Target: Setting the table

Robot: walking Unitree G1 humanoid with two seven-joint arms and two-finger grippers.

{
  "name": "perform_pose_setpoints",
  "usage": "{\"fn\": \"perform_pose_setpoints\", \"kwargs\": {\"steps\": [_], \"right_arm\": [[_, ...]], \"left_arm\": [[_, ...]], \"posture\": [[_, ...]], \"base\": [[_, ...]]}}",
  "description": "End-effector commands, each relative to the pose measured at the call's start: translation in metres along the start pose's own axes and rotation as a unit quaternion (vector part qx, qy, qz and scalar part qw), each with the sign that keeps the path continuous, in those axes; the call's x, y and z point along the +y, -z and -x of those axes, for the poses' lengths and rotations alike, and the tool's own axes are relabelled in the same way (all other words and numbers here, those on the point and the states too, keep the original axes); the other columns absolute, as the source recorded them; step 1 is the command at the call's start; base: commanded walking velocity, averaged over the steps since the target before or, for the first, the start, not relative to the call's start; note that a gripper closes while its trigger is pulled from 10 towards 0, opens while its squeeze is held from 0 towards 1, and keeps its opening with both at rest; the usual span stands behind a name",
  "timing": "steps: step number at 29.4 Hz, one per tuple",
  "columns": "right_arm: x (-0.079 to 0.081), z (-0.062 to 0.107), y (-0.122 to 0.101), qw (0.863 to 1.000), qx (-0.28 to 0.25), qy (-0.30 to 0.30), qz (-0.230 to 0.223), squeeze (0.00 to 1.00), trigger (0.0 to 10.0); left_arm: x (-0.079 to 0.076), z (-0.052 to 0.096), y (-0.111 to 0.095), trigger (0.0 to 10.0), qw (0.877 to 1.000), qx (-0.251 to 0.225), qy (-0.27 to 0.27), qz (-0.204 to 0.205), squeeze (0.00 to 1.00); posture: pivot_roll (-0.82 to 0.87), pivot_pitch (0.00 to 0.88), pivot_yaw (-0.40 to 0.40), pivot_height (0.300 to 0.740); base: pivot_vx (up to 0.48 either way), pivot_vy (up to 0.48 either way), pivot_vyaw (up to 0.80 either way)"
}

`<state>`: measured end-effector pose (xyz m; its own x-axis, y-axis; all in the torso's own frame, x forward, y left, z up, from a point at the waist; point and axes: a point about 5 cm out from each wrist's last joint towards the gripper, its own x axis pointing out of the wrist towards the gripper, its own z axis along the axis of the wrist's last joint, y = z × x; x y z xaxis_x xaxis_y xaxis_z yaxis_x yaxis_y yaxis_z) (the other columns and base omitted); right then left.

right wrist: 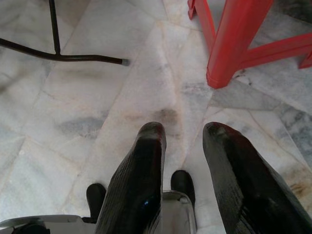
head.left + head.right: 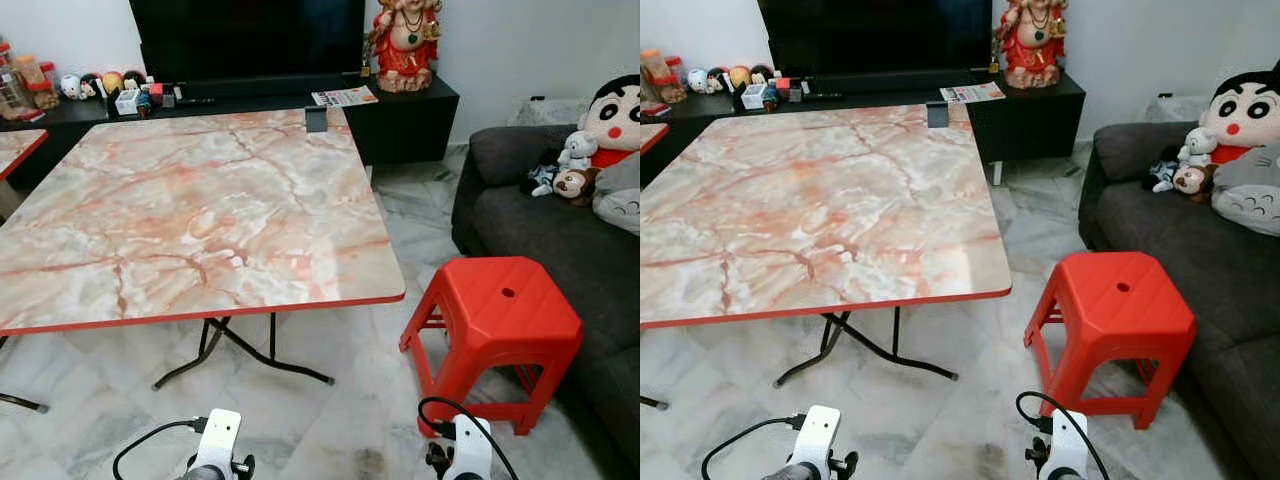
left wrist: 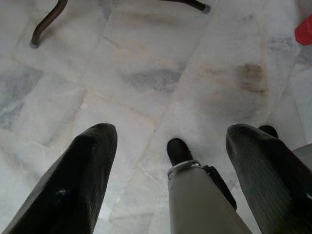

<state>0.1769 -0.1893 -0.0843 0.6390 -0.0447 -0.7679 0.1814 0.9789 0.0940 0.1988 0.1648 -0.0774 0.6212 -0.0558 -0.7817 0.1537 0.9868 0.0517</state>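
Table top (image 2: pixel 190 200): wide bare marble surface, free to reach from the near edge.
Far edge: a small dark object (image 2: pixel 316 119) stands there; the black TV cabinet (image 2: pixel 400 110) is just behind.
Right of table: a red stool (image 2: pixel 495 320) stands on the floor, near the table corner.
Further right: a grey sofa (image 2: pixel 560 250) blocks the way.
Under table: black folding legs (image 2: pixel 240 350) cross the marble floor (image 3: pixel 161 78).

The table (image 2: pixel 190 210) runs off the left edge, so its near left corner is out of frame. The sofa (image 2: pixel 560 240) gets cropped on the right. That small dark object (image 2: pixel 316 119) on the table's far edge is too small to identify.
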Motion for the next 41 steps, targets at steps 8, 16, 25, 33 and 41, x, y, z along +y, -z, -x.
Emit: {"fn": "perform_pose_setpoints", "kwargs": {"steps": [8, 16, 25, 33, 41], "right_arm": [[-0.0004, -0.0013, -0.0051, 0.998, -0.014, 0.025, -0.061, 0.00, 10.0], [0.0006, -0.0012, -0.0038, 0.998, -0.012, 0.025, -0.062, 0.00, 10.0], [0.0026, -0.0015, -0.0039, 0.998, -0.012, 0.023, -0.063, 0.00, 10.0], [0.0031, -0.0017, -0.0045, 0.998, -0.012, 0.022, -0.064, 0.00, 10.0], [0.0027, -0.0016, -0.0044, 0.998, -0.013, 0.023, -0.064, 0.00, 10.0]], "left_arm": [[0.0154, 0.0001, -0.0050, 10.0, 1.000, 0.002, -0.015, 0.023, 0.00], [0.0168, 0.0004, -0.0046, 10.0, 1.000, 0.003, -0.016, 0.021, 0.00], [0.0188, 0.0004, -0.0058, 10.0, 1.000, 0.001, -0.017, 0.018, 0.00], [0.0189, 0.0005, -0.0053, 10.0, 1.000, 0.002, -0.017, 0.018, 0.00], [0.0188, 0.0005, -0.0055, 10.0, 1.000, 0.001, -0.017, 0.019, 0.00]], "posture": [[-0.12, 0.000, 0.059, 0.740], [-0.12, 0.000, 0.063, 0.740], [-0.12, 0.000, 0.067, 0.740], [-0.12, 0.000, 0.066, 0.740], [-0.11, 0.000, 0.066, 0.740]], "base": [[0.000, 0.408, 0.00], [0.000, 0.410, 0.00], [0.000, 0.412, 0.00], [0.000, 0.415, 0.00], [0.000, 0.420, 0.00]]}}
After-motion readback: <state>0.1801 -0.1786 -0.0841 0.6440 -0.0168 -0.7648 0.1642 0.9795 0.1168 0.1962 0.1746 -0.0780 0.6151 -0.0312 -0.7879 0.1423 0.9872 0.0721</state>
